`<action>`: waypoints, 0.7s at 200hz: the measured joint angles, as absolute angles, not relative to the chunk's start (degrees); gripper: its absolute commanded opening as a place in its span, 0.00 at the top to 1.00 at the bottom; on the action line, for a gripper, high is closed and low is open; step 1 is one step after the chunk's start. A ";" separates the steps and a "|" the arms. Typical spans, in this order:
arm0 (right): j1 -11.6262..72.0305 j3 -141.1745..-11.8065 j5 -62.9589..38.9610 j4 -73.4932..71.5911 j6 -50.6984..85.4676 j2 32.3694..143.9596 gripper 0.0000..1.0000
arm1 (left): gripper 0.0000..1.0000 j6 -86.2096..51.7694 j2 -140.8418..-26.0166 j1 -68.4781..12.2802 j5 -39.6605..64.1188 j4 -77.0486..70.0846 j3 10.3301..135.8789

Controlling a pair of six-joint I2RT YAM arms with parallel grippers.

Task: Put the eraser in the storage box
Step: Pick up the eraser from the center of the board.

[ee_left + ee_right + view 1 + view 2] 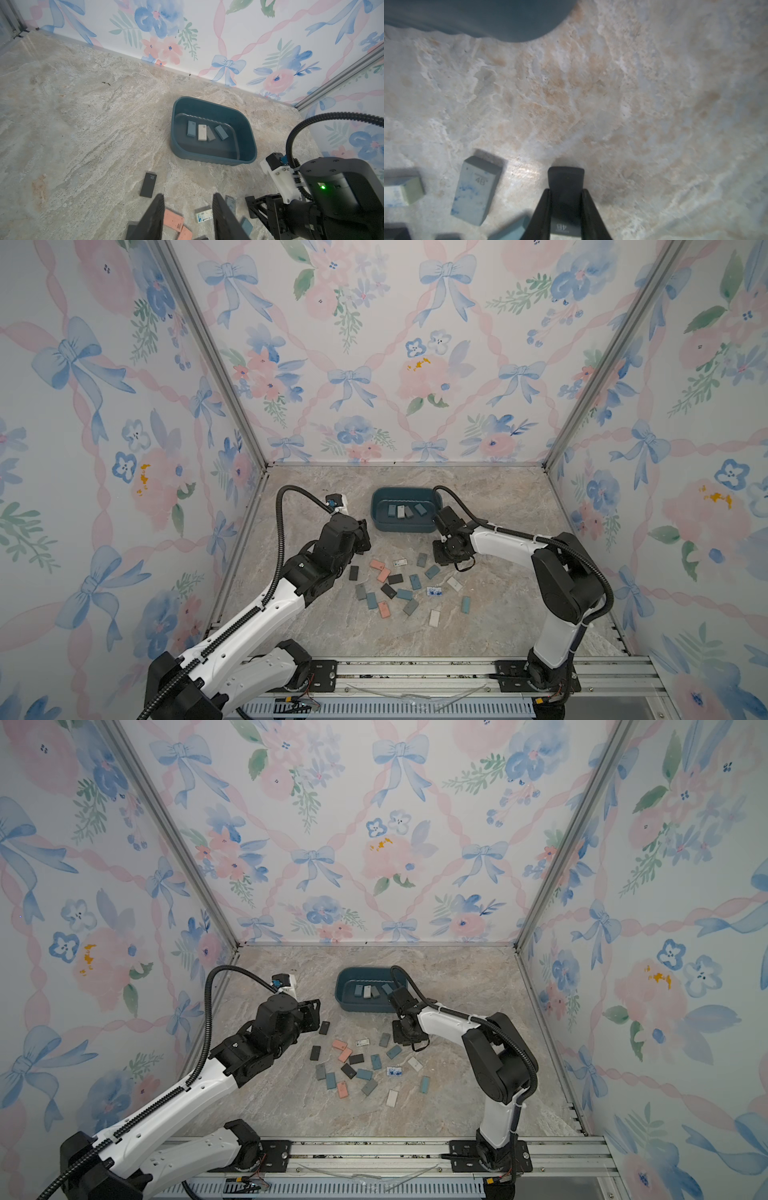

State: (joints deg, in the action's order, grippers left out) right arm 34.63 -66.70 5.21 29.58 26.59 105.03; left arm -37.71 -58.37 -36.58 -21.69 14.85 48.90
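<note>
The storage box (400, 529) (345, 1006) (207, 160) is a dark teal tub at the back of the table, with several erasers (202, 132) lying in it. In the right wrist view my right gripper (565, 190) is shut on a black eraser (565, 178) marked 4B, just above the table, with the box's corner (488, 20) ahead. In both top views the right gripper (442, 556) (405, 1038) hangs just in front of the box. My left gripper (188, 196) (365, 536) stands open over the loose erasers with nothing between its fingers.
Several loose erasers (395, 585) (357, 1069) in black, grey, blue, pink and white lie scattered in the middle of the table. A black one (148, 185) lies apart, near the left gripper. Flowered walls close in the back and both sides.
</note>
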 measured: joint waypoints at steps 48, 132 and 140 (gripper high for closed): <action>34.54 -69.52 5.17 30.92 25.87 105.03 0.73 | 0.59 -37.71 -58.28 -36.58 -21.89 14.83 48.62; 33.91 -80.34 4.49 35.83 22.22 105.03 0.69 | 0.59 -37.74 -57.52 -36.58 -22.81 14.74 47.05; 33.78 -82.08 4.29 36.21 21.78 105.03 0.69 | 0.59 -37.74 -57.28 -36.58 -22.94 14.76 46.76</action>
State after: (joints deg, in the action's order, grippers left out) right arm 33.78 -82.08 4.29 36.21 21.78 105.03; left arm -37.74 -57.28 -36.58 -22.94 14.76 46.76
